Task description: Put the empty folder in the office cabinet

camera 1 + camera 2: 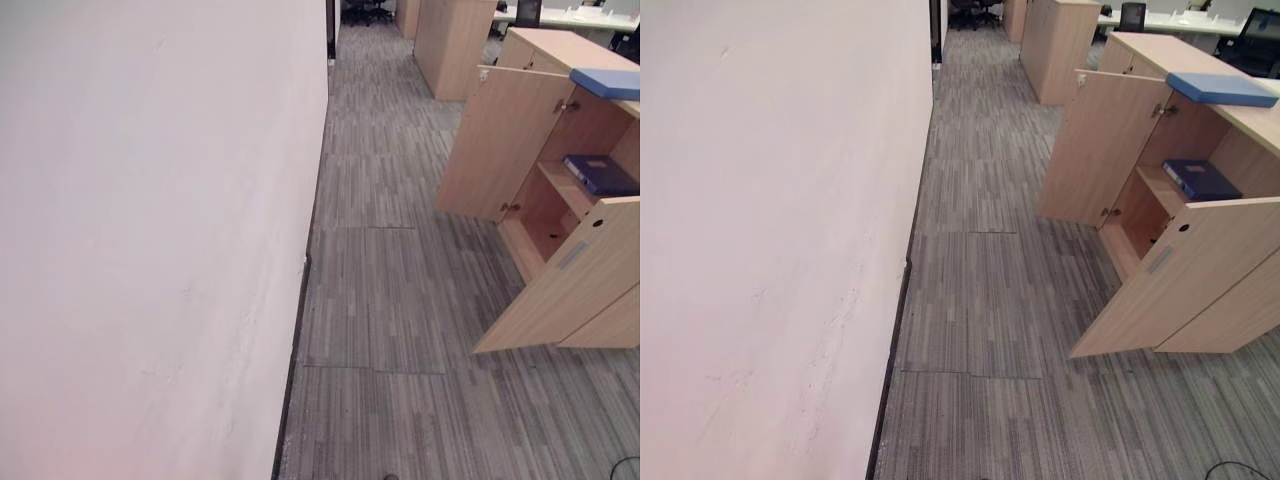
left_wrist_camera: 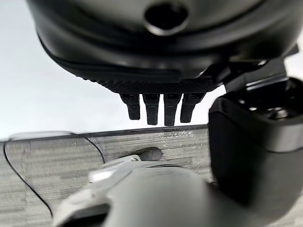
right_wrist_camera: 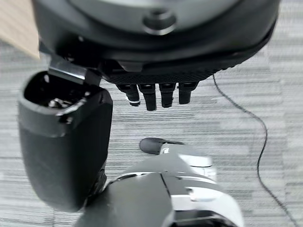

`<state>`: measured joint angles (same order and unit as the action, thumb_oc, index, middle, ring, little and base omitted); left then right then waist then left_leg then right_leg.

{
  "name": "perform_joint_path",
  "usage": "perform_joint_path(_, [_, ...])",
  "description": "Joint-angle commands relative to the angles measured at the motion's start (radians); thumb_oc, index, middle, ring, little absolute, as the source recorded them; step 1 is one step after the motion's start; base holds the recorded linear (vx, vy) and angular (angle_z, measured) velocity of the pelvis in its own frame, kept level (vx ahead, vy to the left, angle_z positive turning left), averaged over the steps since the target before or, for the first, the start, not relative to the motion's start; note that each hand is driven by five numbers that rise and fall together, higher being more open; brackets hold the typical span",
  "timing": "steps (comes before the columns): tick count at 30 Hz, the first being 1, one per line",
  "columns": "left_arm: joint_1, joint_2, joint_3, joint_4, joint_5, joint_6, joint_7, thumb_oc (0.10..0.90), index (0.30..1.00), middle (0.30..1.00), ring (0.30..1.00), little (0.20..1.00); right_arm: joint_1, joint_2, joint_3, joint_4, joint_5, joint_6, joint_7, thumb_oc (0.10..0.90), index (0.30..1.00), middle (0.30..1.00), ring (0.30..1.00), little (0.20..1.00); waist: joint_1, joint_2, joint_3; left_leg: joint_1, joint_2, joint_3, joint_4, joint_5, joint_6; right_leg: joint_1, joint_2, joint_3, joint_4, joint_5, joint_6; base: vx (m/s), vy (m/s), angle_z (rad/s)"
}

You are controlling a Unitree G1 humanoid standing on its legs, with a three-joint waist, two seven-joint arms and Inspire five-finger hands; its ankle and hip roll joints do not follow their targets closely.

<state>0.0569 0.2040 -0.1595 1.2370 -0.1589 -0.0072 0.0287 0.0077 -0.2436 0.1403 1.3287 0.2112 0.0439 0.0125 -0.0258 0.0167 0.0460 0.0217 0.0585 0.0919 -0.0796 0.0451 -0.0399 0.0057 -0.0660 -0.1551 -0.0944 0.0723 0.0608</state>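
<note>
The cabinet [image 1: 1160, 290] looks like pale wood, smooth and matt, with small metal hinges on its open doors. The blue folder [image 1: 1220, 88] on its top has a smooth, matt cover, and the dark blue folder [image 1: 1200, 178] on the shelf inside looks a bit shinier. The floor [image 1: 990, 300] is grey carpet, rough and stripy. The wall [image 1: 770, 230] is painted white, smooth and dull. The left hand [image 2: 163, 56] and right hand [image 3: 156, 52] are dark plastic, partly glossy, with a bumpy rubbery strip by the fingers.

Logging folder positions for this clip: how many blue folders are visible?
2: a light blue folder lies on top of the cabinet; a dark blue folder lies on its shelf inside. The doors may hide others.
</note>
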Motion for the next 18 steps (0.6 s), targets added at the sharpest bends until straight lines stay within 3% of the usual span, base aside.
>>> perform_joint_path(1, [-0.057,0.011,0.012,0.022,-0.016,-0.026,0.01,0.8,0.9,0.9,0.9,0.9,-0.047,-0.023,0.032,0.053,0.003,0.009,-0.002,0.8,0.9,0.9,0.9,0.9,-0.005,-0.02,0.023,-0.005,-0.091,0.046,-0.008,-0.092,0.012,0.011,0.032,-0.068,0.007,-0.085,0.063,0.0,0.0,0.0])
perform_joint_path(9, [-0.054,0.005,0.031,0.014,-0.053,-0.03,0.023,0.8,0.9,0.9,0.9,0.9,-0.045,-0.014,0.03,0.052,0.014,0.002,-0.013,0.8,0.9,0.9,0.9,0.9,0.002,-0.029,0.02,0.002,-0.089,0.041,-0.008,-0.095,0.011,0.021,0.032,-0.075,0.007,-0.089,0.064,0.0,0.0,0.0])
perform_joint_path(12, [-0.049,-0.002,0.089,0.01,-0.181,-0.035,0.021,0.8,0.9,0.9,0.9,0.9,-0.054,-0.015,0.033,0.036,0.019,0.001,-0.007,0.8,0.9,0.9,0.9,0.9,0.006,-0.034,0.017,0.005,-0.089,0.038,-0.008,-0.095,0.01,0.023,0.033,-0.076,0.007,-0.09,0.063,0.0,0.0,0.0])
perform_joint_path(18, [-0.051,-0.012,0.106,0.029,-0.188,-0.037,0.045,0.8,0.9,0.9,0.9,0.9,-0.055,-0.008,0.01,0.023,0.057,-0.007,-0.036,0.8,0.9,0.9,0.9,0.9,0.007,-0.036,0.012,0.009,-0.088,0.032,-0.008,-0.097,0.009,0.029,0.032,-0.078,0.007,-0.094,0.061,0.01,-0.005,0.03])
